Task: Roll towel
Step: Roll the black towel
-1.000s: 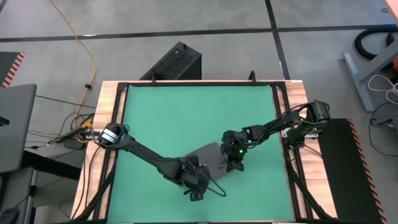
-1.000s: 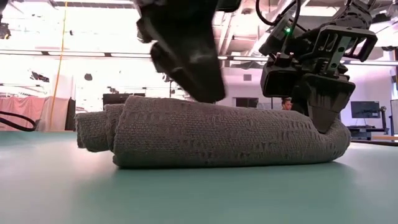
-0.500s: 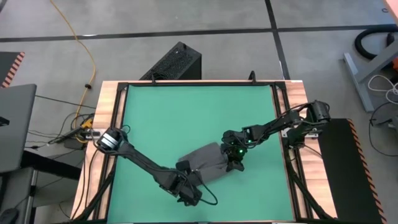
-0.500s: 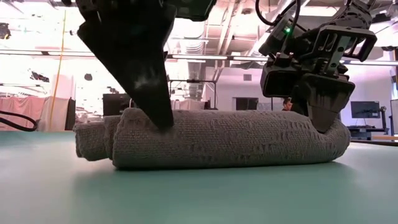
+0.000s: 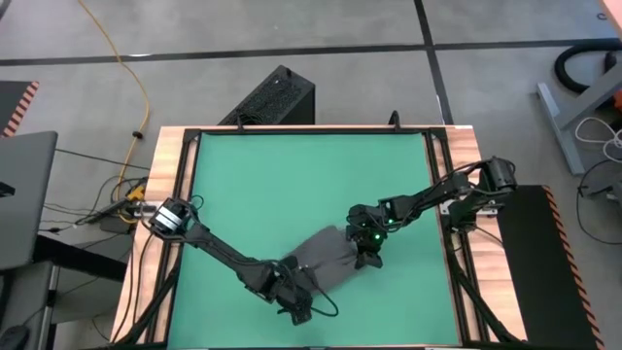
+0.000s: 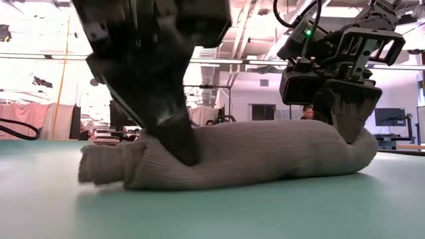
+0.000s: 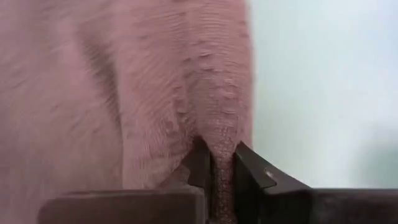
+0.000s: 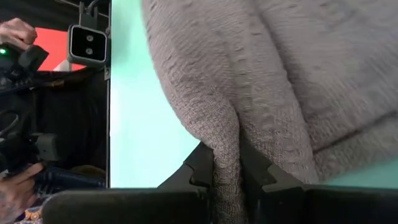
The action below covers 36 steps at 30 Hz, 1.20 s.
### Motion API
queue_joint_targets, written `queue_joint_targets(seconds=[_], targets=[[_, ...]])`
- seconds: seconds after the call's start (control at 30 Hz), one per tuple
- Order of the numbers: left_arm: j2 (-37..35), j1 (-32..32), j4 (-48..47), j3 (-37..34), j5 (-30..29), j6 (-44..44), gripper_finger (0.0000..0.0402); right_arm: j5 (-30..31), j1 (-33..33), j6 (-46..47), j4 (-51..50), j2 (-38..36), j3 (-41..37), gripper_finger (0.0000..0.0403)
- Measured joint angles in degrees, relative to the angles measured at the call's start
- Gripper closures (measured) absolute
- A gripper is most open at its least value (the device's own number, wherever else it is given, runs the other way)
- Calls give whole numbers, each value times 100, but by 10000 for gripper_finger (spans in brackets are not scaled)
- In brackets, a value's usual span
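Lying rolled on the green mat [image 5: 292, 185] near the bench's [image 5: 165, 156] front edge: the towel [image 5: 326, 255]. Pinching a fold at its one end, fingers nearly together: the left claw [image 7: 222, 174]. Pinching a fold at the opposite end: the right claw [image 8: 227, 171]. Standing beyond the bench edge, in the right wrist view: a person's hand [image 8: 17, 30].
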Motion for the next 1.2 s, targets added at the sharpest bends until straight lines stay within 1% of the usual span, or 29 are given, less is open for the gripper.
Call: queue_joint_targets(seconds=[0.03,0.13,0.27,0.33,0.47,0.5,0.57,0.67,0.77,0.83,0.9,0.97,1.0,1.1,1.2], targets=[[4,-29,259,-81,155,-1,382,0,4,-8,2,0,-2,348],[19,-71,1018,-319,654,-62,383,-2,10,-9,11,0,-2,347],[5,-116,1857,-786,681,-416,385,49,102,18,17,0,-2,346],[6,-143,2713,-1169,747,-573,386,94,231,36,25,0,-2,346],[8,-166,4737,-2083,950,-877,386,217,452,146,31,-2,0,345],[8,-165,5129,-2279,976,-990,387,238,464,146,30,-2,0,344],[-5,-160,5589,-2540,992,-1282,387,318,457,161,26,-4,0,339],[-12,-158,5736,-2669,991,-1436,387,319,386,85,22,-4,0,318],[-12,-140,5816,-2690,1019,-1409,388,262,269,9,11,-7,6,281],[-12,-78,5850,-2701,1189,-1443,388,48,110,-21,-65,-7,58,252],[-13,-42,5851,-2704,1283,-1457,388,-365,-81,-164,-153,-7,121,225],[-14,-28,5851,-2704,1334,-1446,388,-727,-241,-269,-350,-43,166,204],[-14,-24,5856,-2704,1362,-1441,388,-786,-305,-339,-524,-87,185,195],[-14,-46,5904,-2716,1365,-1362,388,-796,-468,-813,-1137,-353,214,179],[-12,-115,6061,-2779,1336,-1437,388,-757,-580,-1409,-1591,-640,214,176]])
